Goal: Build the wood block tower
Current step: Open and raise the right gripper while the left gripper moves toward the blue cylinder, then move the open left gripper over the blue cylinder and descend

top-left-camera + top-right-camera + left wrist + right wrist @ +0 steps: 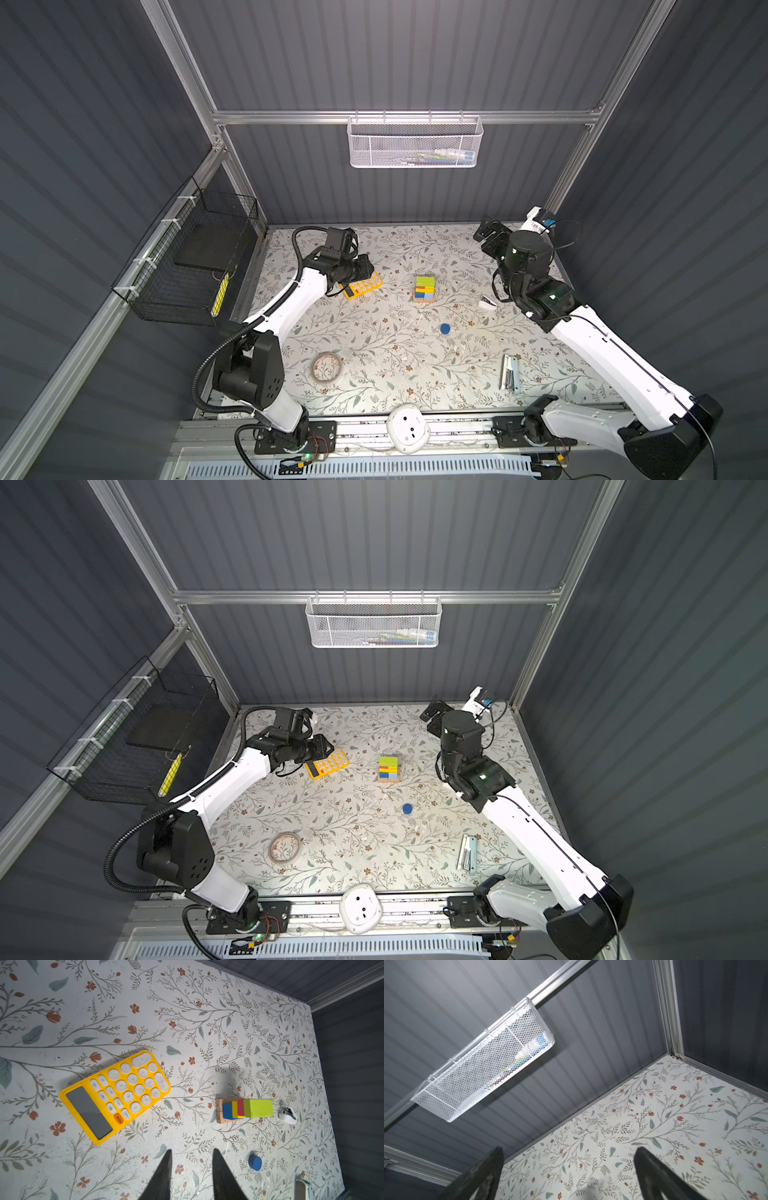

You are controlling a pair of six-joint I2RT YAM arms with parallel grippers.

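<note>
My left gripper (192, 1150) hung empty, jaws partly apart, near the calculator (116, 1095), my right gripper (569, 1148) gaped wide, and with the wood block tower (424, 289) standing mid-table and the blue cylinder (445, 329) lying loose nearby, I feared an off-centre placement would topple it.

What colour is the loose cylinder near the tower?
Blue; the cylinder shows clearest in the left wrist view.
</note>
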